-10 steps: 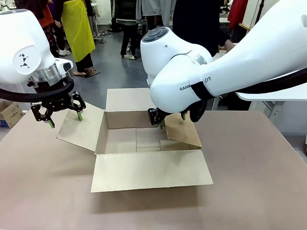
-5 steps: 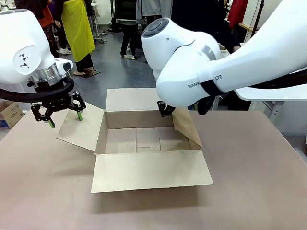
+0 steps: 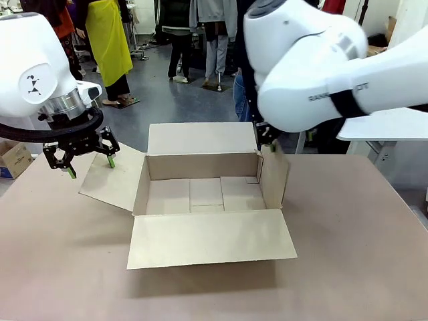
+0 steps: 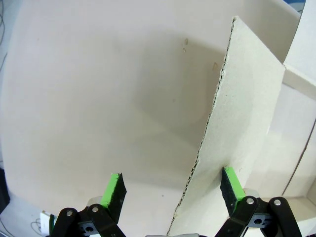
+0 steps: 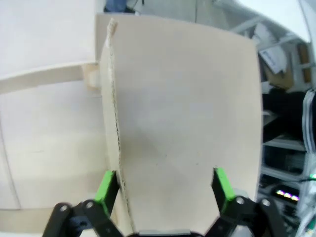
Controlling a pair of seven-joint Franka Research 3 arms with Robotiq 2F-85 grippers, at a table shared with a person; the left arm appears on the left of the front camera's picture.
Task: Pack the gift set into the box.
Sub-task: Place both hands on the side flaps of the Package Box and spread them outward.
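Note:
The brown cardboard box [image 3: 200,194] sits open in the middle of the table, and its floor is bare. My left gripper [image 3: 90,166] hangs open over the box's left flap [image 3: 110,177], which slopes outward. In the left wrist view that flap [image 4: 247,113] has its edge running between the spread fingers of the left gripper [image 4: 173,185]. My right gripper [image 5: 164,183] is open astride the right flap [image 5: 187,108], which stands upright [image 3: 274,177]. The gift set is out of view.
The far flap [image 3: 200,137] leans back and the near flap [image 3: 210,237] lies flat toward me. A small printed carton [image 3: 13,157] stands at the left edge. People stand beyond the table [image 3: 354,254]. A shelf with clutter [image 5: 286,163] is beyond the table's right edge.
The right arm has swung to the right and upward. The right flap went from leaning into the box to standing upright. The left arm has stayed put.

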